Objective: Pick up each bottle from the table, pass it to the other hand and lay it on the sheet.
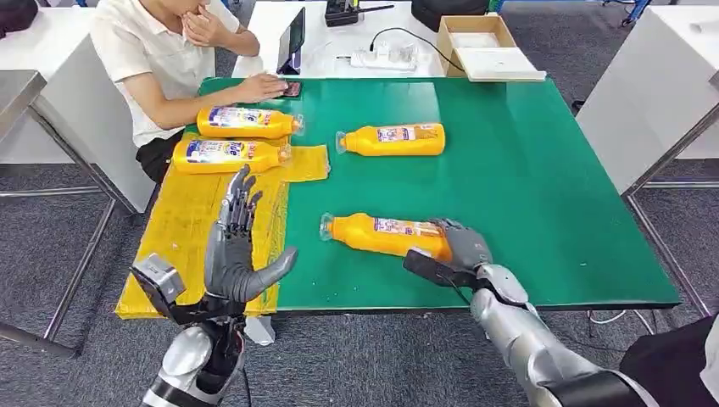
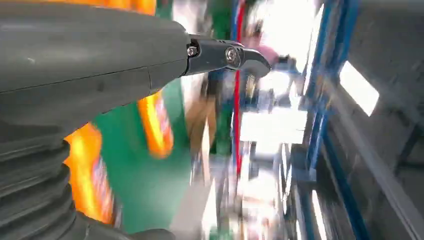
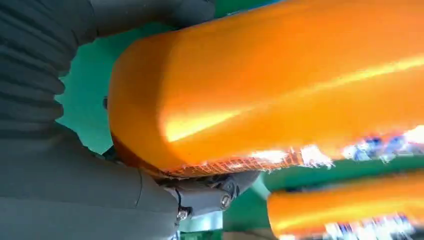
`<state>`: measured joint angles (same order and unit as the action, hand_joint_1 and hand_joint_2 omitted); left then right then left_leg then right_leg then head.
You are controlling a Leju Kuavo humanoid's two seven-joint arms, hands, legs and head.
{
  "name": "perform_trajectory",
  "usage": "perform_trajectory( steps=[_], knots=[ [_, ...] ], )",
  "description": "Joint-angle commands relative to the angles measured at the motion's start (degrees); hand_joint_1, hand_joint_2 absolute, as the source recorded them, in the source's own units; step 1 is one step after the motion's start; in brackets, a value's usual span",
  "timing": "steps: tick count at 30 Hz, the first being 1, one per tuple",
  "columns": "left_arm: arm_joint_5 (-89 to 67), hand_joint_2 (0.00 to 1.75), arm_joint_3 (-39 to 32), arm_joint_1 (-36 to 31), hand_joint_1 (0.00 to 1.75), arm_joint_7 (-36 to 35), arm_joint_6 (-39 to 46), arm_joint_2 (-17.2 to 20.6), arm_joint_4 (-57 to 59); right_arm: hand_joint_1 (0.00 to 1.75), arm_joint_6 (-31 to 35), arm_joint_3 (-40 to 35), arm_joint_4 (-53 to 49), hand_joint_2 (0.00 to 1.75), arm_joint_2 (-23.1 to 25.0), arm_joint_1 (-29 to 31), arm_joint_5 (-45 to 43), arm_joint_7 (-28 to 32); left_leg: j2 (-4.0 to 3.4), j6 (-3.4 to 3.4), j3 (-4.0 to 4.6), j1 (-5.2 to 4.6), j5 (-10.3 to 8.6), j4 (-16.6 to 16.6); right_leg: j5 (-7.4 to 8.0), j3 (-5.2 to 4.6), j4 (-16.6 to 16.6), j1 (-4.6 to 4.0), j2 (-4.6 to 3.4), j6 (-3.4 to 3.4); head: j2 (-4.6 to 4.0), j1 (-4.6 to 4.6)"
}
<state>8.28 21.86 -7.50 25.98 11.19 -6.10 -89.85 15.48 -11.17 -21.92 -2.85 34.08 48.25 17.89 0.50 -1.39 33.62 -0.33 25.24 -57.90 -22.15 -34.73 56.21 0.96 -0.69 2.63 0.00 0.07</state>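
Gripping bottle (image 1: 386, 235) base — right hand (image 1: 459, 246), tabletop

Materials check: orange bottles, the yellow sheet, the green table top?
Orange bottle held by the right hand: looks like glossy plastic, with a bright highlight streak along its side in the right wrist view. Yellow sheet: thin, wrinkled, probably plastic film or bag. Green table top: matte, even, possibly a rubber mat or felt; can't tell.

Near bottle (image 1: 386, 235): glossy orange plastic, printed label, clear cap. Sheet (image 1: 191, 222): thin yellow plastic film, crinkled, faint sheen. Table (image 1: 526, 186): matt green top, smooth. Right hand (image 1: 462, 248): matt grey, ribbed cover; silver metal forearm. Far cardboard box (image 1: 475, 38), dull brown.
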Motion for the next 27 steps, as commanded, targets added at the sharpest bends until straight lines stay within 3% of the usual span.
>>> perform_trajectory(
  steps=[1, 3, 5, 7, 13, 16, 21, 27],
  knots=[
    [-5.8, 1.75, -3.3, 6.8, 0.0, 4.5, 11.1, -0.3, -2.5, 1.75, 7.5, 11.4, -20.8, 1.75, 9.7, -12.4, -19.8, 16.9, -0.38, 0.16, -0.13, 0.11, 0.14, 0.1, -0.03, -0.01, -0.1, -0.11, -0.29, -0.17, 0.0, -0.02],
    [-4.0, 1.75, -3.4, 9.5, 0.0, 3.8, 9.3, -0.4, -1.7, 1.75, 7.4, 9.9, -36.4, 1.75, 11.6, -20.4, -27.2, 18.5, -0.23, 0.17, 0.01, 0.09, 0.15, 0.1, -0.12, -0.11, 0.0, -0.09, -0.11, -0.18, -0.02, -0.02],
    [-1.4, 1.75, -3.6, 10.9, 0.0, 2.8, 7.2, -0.9, -0.9, 1.75, 7.7, 6.8, -44.9, 1.75, 11.7, -24.9, -30.2, 17.4, -0.05, 0.12, 0.14, 0.12, 0.12, 0.1, -0.14, -0.19, 0.0, -0.12, -0.03, -0.13, -0.02, -0.07],
    [-1.4, 1.75, -3.6, 11.4, 0.0, 2.9, 7.0, -1.1, -0.8, 1.75, 8.3, 5.3, -47.1, 1.75, 11.5, -26.4, -30.7, 16.7, 0.11, 0.13, 0.22, 0.17, 0.16, 0.1, -0.24, -0.21, 0.0, -0.19, 0.14, -0.15, 0.0, -0.02],
    [2.7, 1.75, -3.5, 11.8, 0.0, 0.9, 2.3, -1.0, -2.1, 1.75, 8.5, 3.0, -47.4, 1.75, 11.4, -27.0, -31.6, 18.3, 0.13, 0.11, 0.64, 0.18, 0.13, 0.0, -0.26, -0.57, 0.0, -0.15, 0.05, 0.0, 0.0, -0.02],
    [13.0, 1.75, -2.1, 11.8, 0.0, -6.1, -9.9, 0.4, -0.9, 1.75, 7.9, -1.8, -48.5, 1.75, 11.4, -28.3, -30.9, 18.2, 0.13, 0.16, 0.49, 0.15, 0.19, 0.0, -0.33, -0.43, 0.0, -0.13, 0.09, -0.06, -0.02, -0.02],
    [13.7, 1.75, -0.4, 10.4, 0.0, -6.4, -17.2, 1.3, 2.7, 1.75, 6.5, -12.0, -39.1, 1.75, 11.6, -25.0, -24.0, 19.0, 0.02, 0.15, 0.48, 0.13, 0.16, 0.1, -0.24, -0.46, -0.1, -0.11, -0.03, -0.03, -0.02, 0.0],
    [15.9, 1.75, -0.4, 8.7, 0.0, -7.2, -20.7, 0.4, 3.3, 1.75, 4.7, -18.6, -32.0, 1.75, 13.3, -22.6, -22.4, 19.8, 0.07, 0.12, 0.56, 0.16, 0.11, 0.1, -0.22, -0.55, 0.0, -0.14, 0.04, 0.01, 0.0, -0.02]
  ],
)
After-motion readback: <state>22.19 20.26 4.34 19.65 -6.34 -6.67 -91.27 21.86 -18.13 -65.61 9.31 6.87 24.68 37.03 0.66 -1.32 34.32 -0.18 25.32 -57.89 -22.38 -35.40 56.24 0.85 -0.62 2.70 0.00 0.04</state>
